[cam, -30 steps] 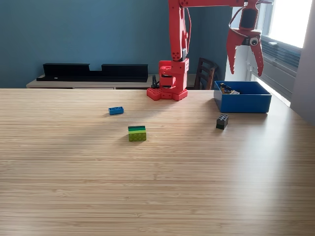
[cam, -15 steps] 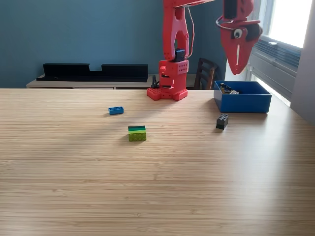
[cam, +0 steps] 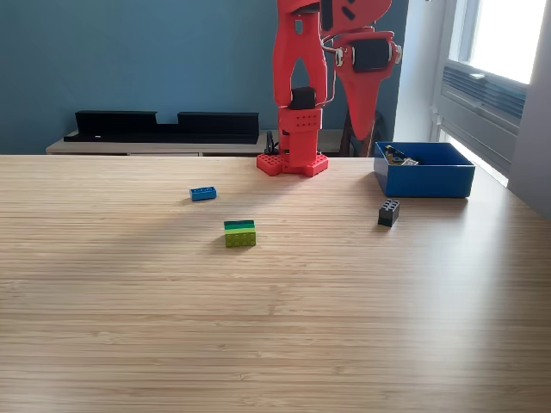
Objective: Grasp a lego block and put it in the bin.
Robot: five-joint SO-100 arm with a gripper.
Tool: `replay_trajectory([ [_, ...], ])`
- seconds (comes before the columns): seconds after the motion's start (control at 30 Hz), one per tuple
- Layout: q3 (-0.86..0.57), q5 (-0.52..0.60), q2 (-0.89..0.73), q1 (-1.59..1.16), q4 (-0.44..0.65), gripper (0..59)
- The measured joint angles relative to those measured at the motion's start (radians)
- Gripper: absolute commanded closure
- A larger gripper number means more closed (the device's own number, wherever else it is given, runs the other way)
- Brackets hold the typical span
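Three lego blocks lie on the wooden table: a small blue one (cam: 203, 194), a green one (cam: 240, 233) with a darker top layer, and a black one (cam: 388, 212). The blue bin (cam: 439, 182) stands at the exterior view's right, behind the black block, with a few small pieces (cam: 398, 157) inside. My red gripper (cam: 361, 125) hangs high in the air, pointing down, left of the bin and beside the arm's column. Its jaws are shut together to a point, with nothing between them.
The arm's red base (cam: 293, 162) is fixed at the table's far edge. Behind it stand a long black shelf unit (cam: 164, 126) and a dark chair (cam: 352, 136). The table's right edge runs just past the bin, below a window.
The gripper was open above the bin a second ago. It has since shut and swung to the exterior view's left, away from the bin and towards the arm's column. The blocks have not moved.
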Motion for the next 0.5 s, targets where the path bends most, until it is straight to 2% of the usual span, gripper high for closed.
replay_trajectory([
  [0.5, 0.0, -0.028, 0.0, 0.06, -0.003, 58.5],
])
